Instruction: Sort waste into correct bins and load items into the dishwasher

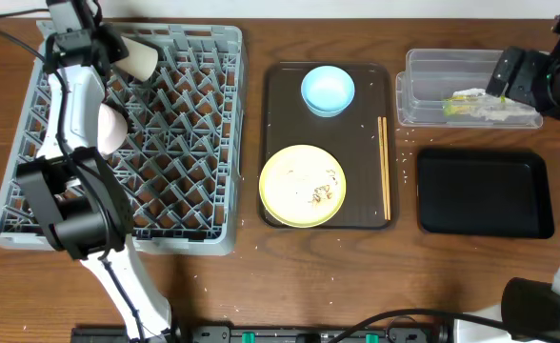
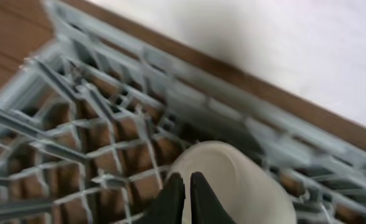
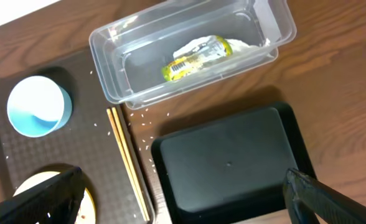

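Toward the table's far left corner, from overhead, note the left hand [image 1: 118, 52] pinched shut on the white cup [image 1: 139, 59], tilted above the far rows of the grey dish rack [image 1: 194, 143], with a white bowl [image 1: 111, 129] lying in the rack nearer the left edge. Lower slowly, turn the mouth downward, and pick a free run of pegs well apart from that bowl to avoid knocking rims. Leave the light blue bowl [image 1: 328, 89] and pale yellow plate [image 1: 303, 186] on the brown serving tray [image 1: 280, 124] near the table's middle for later. From the left wrist, see fingers [image 2: 170, 202] closed nearly together over the cup's rim, lattice floor just beneath; judge the thin pinch liable to slip, so seat the cup between pegs before letting go, and part the fingers only once settled. From the right wrist, find the right hand [image 3: 183, 176] spread wide and holding nothing, above the right end of the clear tub, with the yellow-green snack wrapper [image 3: 195, 56] inside that tub [image 3: 105, 62]; hold it there, out of the way.
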Tool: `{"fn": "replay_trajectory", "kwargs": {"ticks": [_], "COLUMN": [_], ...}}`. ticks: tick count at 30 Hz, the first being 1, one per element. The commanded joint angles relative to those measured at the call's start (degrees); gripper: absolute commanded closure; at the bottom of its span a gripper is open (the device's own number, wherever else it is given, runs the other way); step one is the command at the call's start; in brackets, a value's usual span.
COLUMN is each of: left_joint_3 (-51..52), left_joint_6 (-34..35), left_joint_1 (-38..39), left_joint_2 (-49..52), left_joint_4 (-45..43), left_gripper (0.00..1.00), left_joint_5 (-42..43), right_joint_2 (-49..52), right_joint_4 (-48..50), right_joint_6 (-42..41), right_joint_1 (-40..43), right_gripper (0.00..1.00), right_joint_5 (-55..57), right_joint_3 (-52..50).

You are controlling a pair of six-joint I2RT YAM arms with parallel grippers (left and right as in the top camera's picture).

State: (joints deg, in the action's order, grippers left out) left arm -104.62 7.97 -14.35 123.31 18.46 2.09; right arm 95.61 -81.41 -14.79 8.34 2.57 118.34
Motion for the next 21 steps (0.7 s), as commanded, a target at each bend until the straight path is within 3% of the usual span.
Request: {"fn": "replay_trajectory", "kwargs": {"ticks": [1,7,21], "left_joint_3": [-0.5,-0.52,-0.52], "left_joint_6": [0.94,0.94,0.94], "left_joint_1": [-0.02,-0.02,0.72], "left_joint_2": [1.6,1.57,-3.89], "left_joint_4": [0.76,1.92,2.05], "left_gripper": [0.92,0.92,0.92], "left_joint_5": [5.22,5.44,23.21], "right_joint_2": [0.13,0.13,0.13], "right_joint_4": [0.22,0.2,0.13], "right_joint_6": [0.72,0.74,0.7], "right_joint_1": [-0.04,-0.04,-0.07], "right_gripper": [0.01,0.01,0.01], "right_joint_5": [0.63,0.63,0.57], "right_joint_3": [0.04,0.04,0.04]}}
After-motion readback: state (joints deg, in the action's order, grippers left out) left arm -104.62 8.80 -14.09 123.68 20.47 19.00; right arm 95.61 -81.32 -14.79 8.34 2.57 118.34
